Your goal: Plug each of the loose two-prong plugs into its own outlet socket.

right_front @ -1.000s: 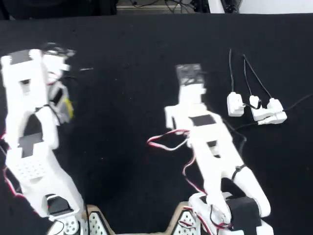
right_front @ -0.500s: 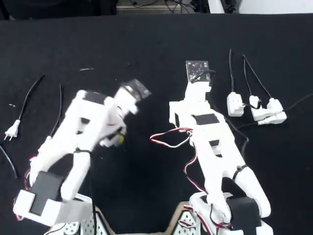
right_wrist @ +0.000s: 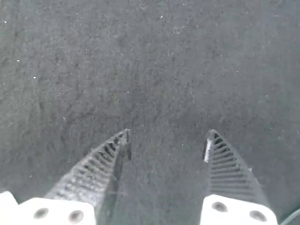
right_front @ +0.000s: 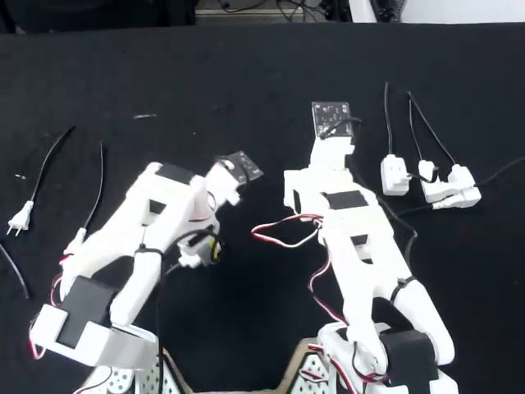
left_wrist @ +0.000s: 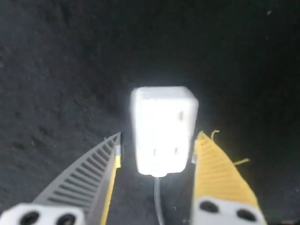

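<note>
Checking left tool (left_wrist: 157,138): ribbed fingers open around a white rectangular block with a thin pale lead (left_wrist: 164,126), one finger each side, lead running back between them. It looks at rest on the black cloth surface (right_front: 246,66), around mid-surface. I read it as one of the outlet sockets, as slots are visible in its face. (A)

Right tool (right_wrist: 166,140)? (B)

Spread, nothing between the fingers, bare cloth under it. (A)

Other sockets? (B)

On the right side, well apart from the block between the left fingers. There's a white single socket block (right_front: 394,175) and, just beside it, a longer white socket block (right_front: 449,195), both on black leads. A small white piece (right_front: 426,171) sits against the longer one; I can't tell if it's seated. A small white two-prong plug on a black cord (right_front: 18,220) lies loose at the far left. (A)

How do we do the insert cleanly? (B)

My take:
- Carry the plug high enough that the lead doesn't drag or snag.
- Confirm which way the prongs face before committing, and re-grip if they point wrong.
- Square the plug to the socket face and line up the slots first.
- Push straight along the prong axis, no twisting.
- The sockets will likely slide on cloth, so brace the chosen one from behind with the right tool.
- Release only once the faces sit flush. (A)
</note>
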